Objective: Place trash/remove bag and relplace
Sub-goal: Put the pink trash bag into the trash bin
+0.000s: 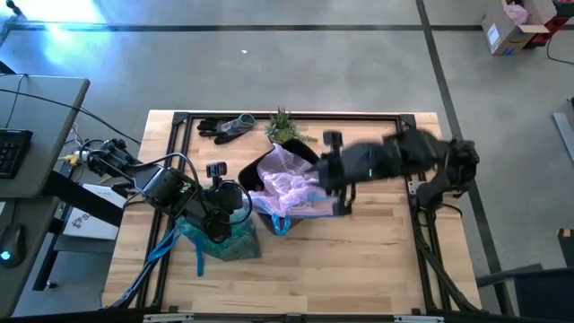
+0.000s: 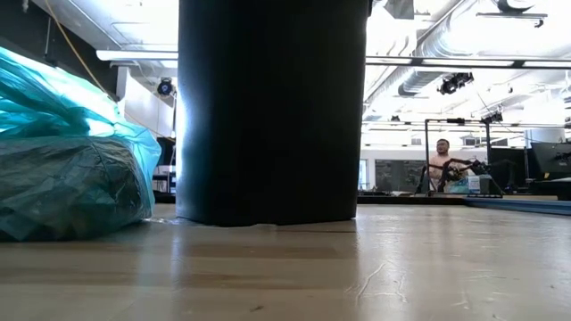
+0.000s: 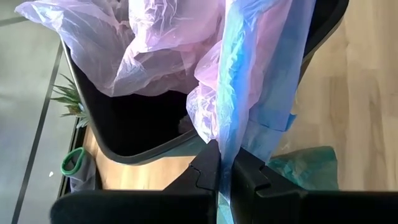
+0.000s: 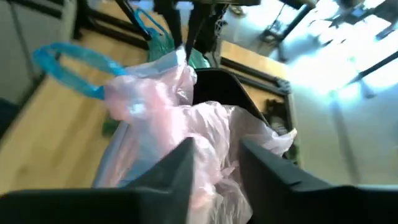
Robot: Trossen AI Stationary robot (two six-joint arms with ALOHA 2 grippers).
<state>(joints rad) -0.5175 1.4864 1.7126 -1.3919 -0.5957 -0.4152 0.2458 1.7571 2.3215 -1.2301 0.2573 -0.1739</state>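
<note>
Wooden worktop, centre: pale pink bag (image 1: 289,187) drapes over black bin (image 3: 134,134), thin, soft, slippery, prob. best held at its bunched rim. Left gripper (image 3: 222,182) shut on that rim w/ blue tie; right gripper (image 4: 214,163) part open astride the pink film. Full teal bag (image 1: 220,240) sits nr front-left edge; front-right boards free

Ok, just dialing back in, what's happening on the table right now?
Both arms are fitting a pale pink bag into the black bin. The left gripper is shut on the bag's blue edge beside the bin's rim. The right gripper is over the bin, fingers apart around bunched pink plastic. The teal bag lies on the table by the left arm.
</note>
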